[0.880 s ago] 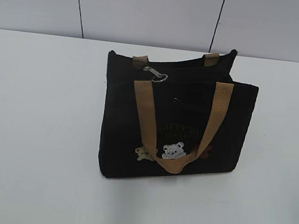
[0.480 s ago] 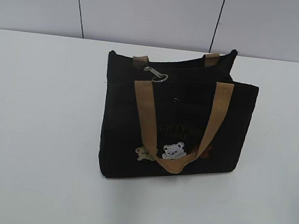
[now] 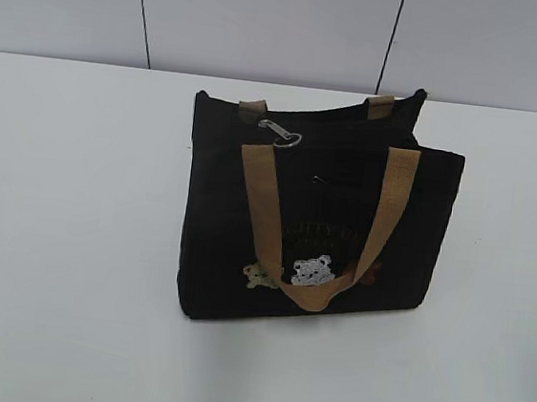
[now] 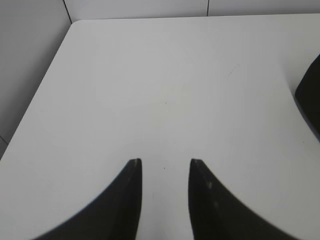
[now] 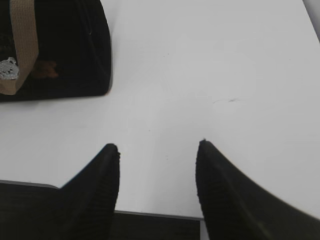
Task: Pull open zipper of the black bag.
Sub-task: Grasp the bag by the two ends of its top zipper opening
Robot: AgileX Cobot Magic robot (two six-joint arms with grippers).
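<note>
The black bag (image 3: 319, 221) stands upright in the middle of the white table, its tan handle hanging down its front over a white bear patch. Along its top runs the zipper, with the silver pull tab and ring (image 3: 281, 133) at the left end. Neither gripper shows in the exterior view. My left gripper (image 4: 165, 162) hangs open over bare table, with only a dark edge of the bag (image 4: 311, 97) at the right of its view. The right gripper (image 5: 159, 146) is open above the table's near edge, and the bag's lower corner (image 5: 75, 50) lies up and to its left.
The white table (image 3: 63, 237) spreads wide on both sides of the bag. A grey panelled wall (image 3: 268, 23) rises behind it. The table's left edge (image 4: 45, 85) and its near edge (image 5: 160, 216) show in the wrist views.
</note>
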